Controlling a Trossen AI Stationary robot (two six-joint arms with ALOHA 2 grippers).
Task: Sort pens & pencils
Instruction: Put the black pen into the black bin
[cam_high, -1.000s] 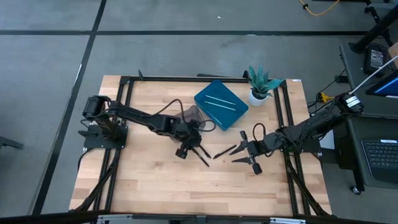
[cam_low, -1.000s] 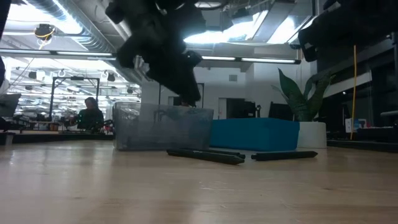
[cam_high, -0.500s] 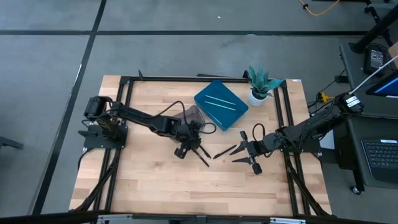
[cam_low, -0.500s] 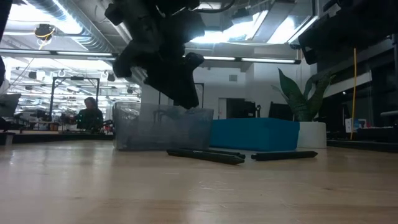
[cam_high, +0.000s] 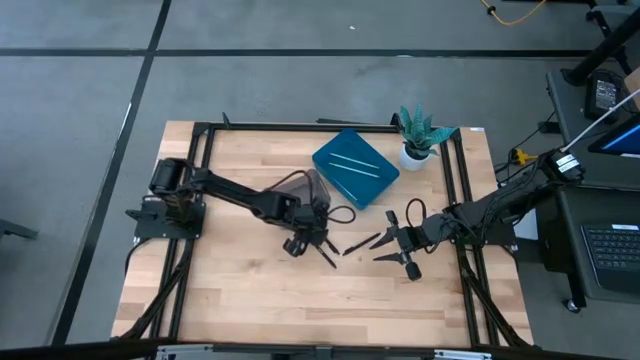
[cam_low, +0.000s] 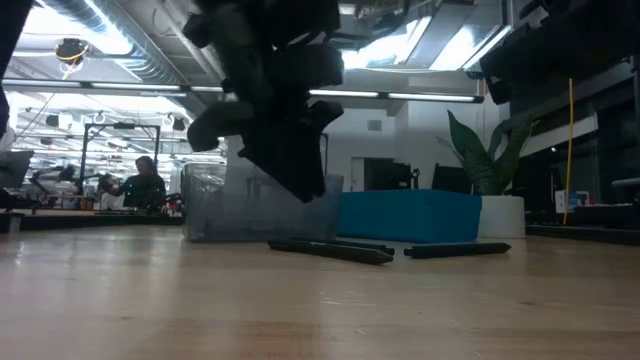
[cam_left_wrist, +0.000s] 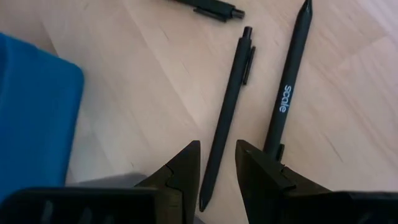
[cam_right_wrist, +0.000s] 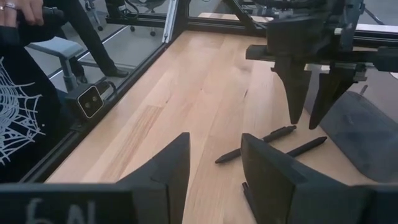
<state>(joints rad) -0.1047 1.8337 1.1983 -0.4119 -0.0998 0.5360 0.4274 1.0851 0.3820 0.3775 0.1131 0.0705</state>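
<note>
Three black pens lie flat on the wood. Two are side by side (cam_left_wrist: 227, 112) (cam_left_wrist: 286, 93), and a third (cam_left_wrist: 211, 7) lies farther off. In the high view they lie mid-table (cam_high: 327, 252) (cam_high: 360, 243). Two light blue sticks (cam_high: 352, 165) lie in the blue tray (cam_high: 330, 175). My left gripper (cam_left_wrist: 217, 162) (cam_high: 300, 241) hangs open above the pair, its fingers either side of one pen's tip. In the low view it (cam_low: 285, 150) is clear of the pens (cam_low: 330, 250). My right gripper (cam_right_wrist: 214, 168) (cam_high: 392, 243) waits open to the right of the pens.
A grey see-through bin (cam_high: 305, 185) (cam_low: 260, 205) stands beside the blue tray (cam_low: 410, 215), just beyond my left gripper. A potted plant (cam_high: 420, 135) is at the far right. A black frame (cam_high: 300, 127) borders the table. People (cam_right_wrist: 25, 93) (cam_low: 145, 185) are beyond the table.
My left gripper has come down a little over the black pens, shifted slightly toward the table's right and turned about its wrist. It stays open. The pens and my right gripper have not moved.
</note>
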